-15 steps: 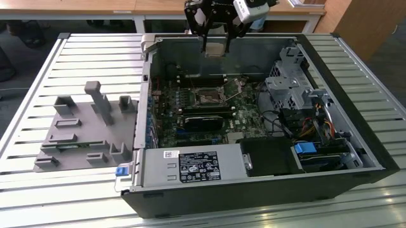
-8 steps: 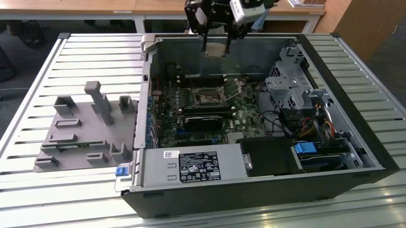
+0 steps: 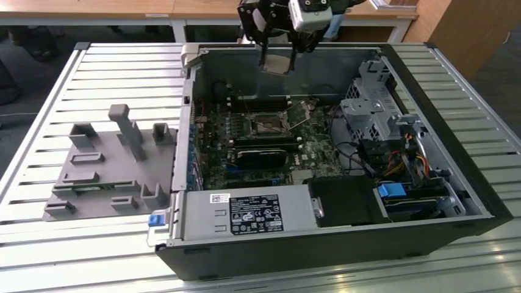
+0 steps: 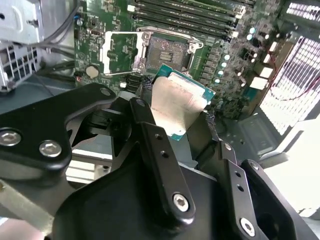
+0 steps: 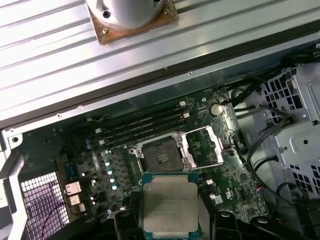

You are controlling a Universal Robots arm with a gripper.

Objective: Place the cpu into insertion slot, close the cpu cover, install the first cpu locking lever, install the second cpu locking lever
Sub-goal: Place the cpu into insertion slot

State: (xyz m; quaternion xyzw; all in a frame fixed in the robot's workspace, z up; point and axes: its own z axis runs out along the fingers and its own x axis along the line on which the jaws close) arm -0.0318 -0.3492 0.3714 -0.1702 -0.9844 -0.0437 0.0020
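CPU [image 5: 170,205] is in the tool [image 5: 170,222]: black fingers [image 4: 150,135] are clamped on two opposite edges, dull metal top facing out, green edge showing around it. In the exterior view the CPU [image 3: 277,63] hangs tilted in the air over the far side of the open computer case [image 3: 456,152], well apart from the board. Beyond it in both wrist views is the insertion slot [image 5: 160,155], bare, dark pin field exposed, nothing seated. The cpu cover [image 5: 202,147] is swung open and lies just beside the slot, its window over the green motherboard [image 5: 225,185]. On the slot's other side, a row of long black memory slots [image 5: 145,125] runs parallel to it. A perforated grey drive cage [image 5: 295,130] with loose cables stands past the cover. A power supply [image 3: 244,213] sits at the case's near edge in the exterior view. The case lies on a slatted metal desk [image 3: 122,73]; a grey moulded fixture [image 3: 106,165] rests on the desk at the exterior view's left.
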